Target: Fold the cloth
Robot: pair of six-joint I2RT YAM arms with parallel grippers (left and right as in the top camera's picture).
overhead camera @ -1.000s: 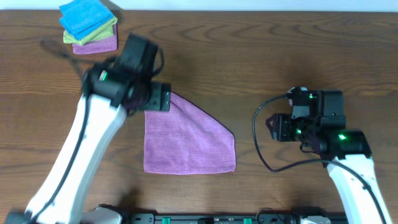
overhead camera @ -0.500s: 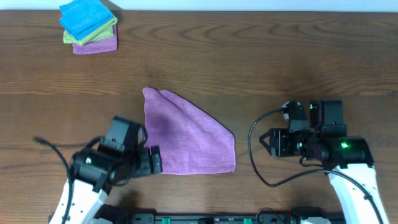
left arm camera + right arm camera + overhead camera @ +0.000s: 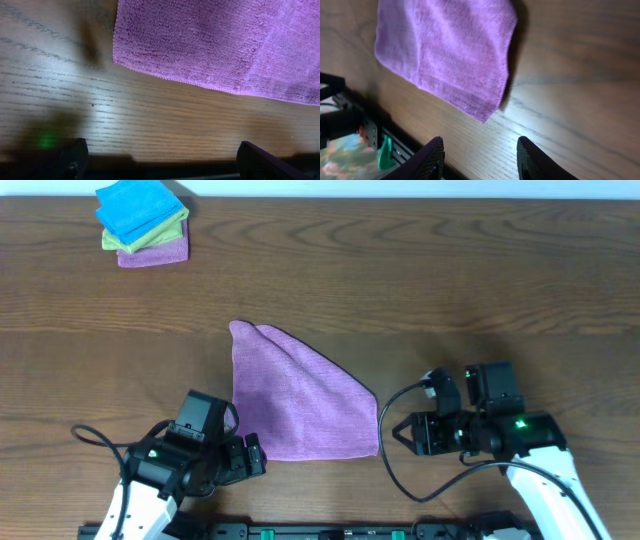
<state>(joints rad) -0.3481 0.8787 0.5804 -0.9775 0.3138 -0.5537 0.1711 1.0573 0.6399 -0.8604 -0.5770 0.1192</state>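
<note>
Left pincer (image 3: 253, 456) is released, jaws wide, nothing between them. In the wrist view its fingers (image 3: 260, 161) sit at the bottom corners, with only bare table (image 3: 150, 120) between. The cloth (image 3: 300, 405) lies flat just ahead of this pincer. Its near edge runs across in front of the fingertips and clear of them, one corner ahead and to the left. From overhead the pincer sits at the cloth's near-left corner. Whether it touches or is just beside the corner, cannot tell from that view.

Right pincer (image 3: 400, 433) is also released, jaws partly apart, empty. In the wrist view its fingers (image 3: 431, 159) have only wood between them. The cloth is ahead of it and off to the left, with its nearest corner just short of the fingertips, not touching. From overhead this pincer points at the cloth's near-right corner with a small gap.

The cloth is folded over on a diagonal. One slanted edge runs from the far-left point down to the right side, and the near edge is straight. It lies on the table between the two pincers, toward the front edge.

A stack (image 3: 143, 225) of folded cloths, blue on top, yellow-green in the middle and purple at the bottom, sits at the far corner. It is well apart from both pincers, far ahead of the left one.
</note>
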